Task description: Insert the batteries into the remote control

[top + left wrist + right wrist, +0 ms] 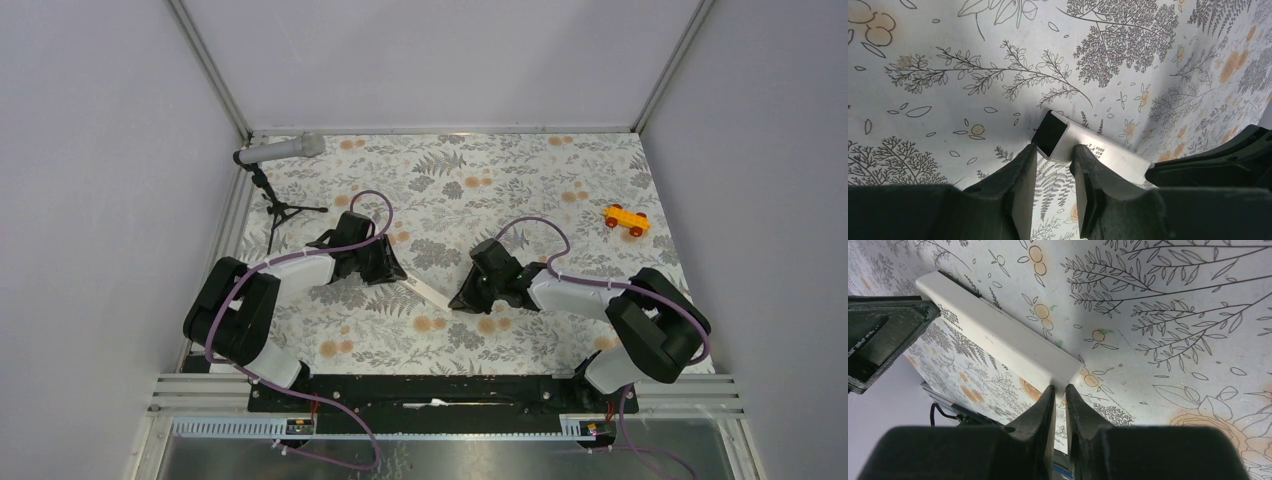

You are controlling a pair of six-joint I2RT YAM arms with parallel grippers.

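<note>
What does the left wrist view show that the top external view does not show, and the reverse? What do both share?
Only the left wrist view shows the dark end face of the remote, between the left gripper's fingers. Only the top external view shows the microphone on its tripod and the toy car. Both show the white remote gripped at its ends by the left and the right gripper, over the flowered cloth.
</note>
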